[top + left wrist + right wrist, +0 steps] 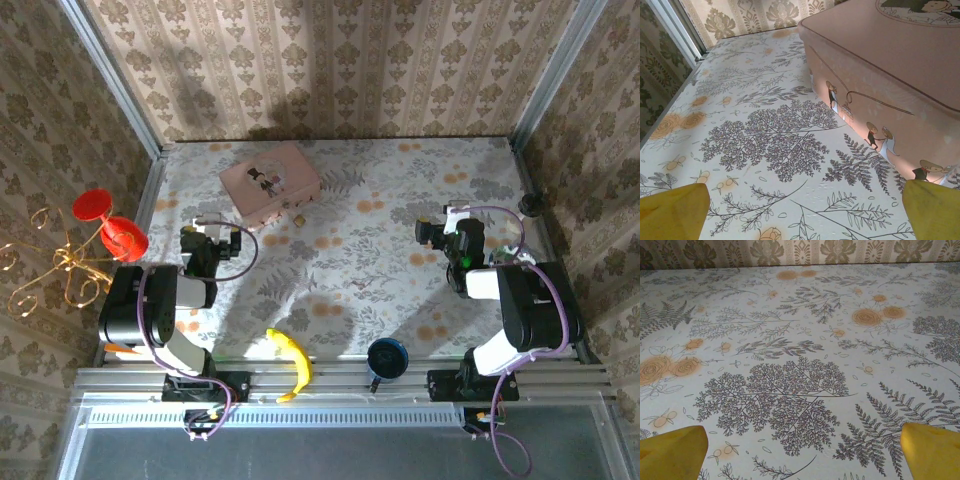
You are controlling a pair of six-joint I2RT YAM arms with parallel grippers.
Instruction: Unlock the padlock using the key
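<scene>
Top external view: both arms reach out low over the flower-patterned table (350,270). The left gripper (218,232) points away from its base toward the pink picture-lidded box (270,180), stopping near the box's near left side without touching it. The padlock (297,216) is a tiny brass-yellow speck on the table. It lies ahead of this gripper and off to its right, just beside the box's near right corner. Whether it touches the box cannot be told at this size. The right gripper (440,225) hovers over bare tabletop, and the padlock lies well to its left across open table. A banana (290,362) and a dark blue cup (387,358) lie behind both grippers, near the arm bases.

Left wrist view: the left gripper (802,215) has its yellow fingers (672,210) spread wide at the lower corners, with nothing between them. The box (890,65) rises ahead and to the right, and the table (765,130) shows between the fingers.

Right wrist view: the right gripper (800,452) likewise has its fingers (672,452) spread apart and holds nothing. Patterned table (790,340) stretches ahead to the wallpapered wall (790,250).
</scene>
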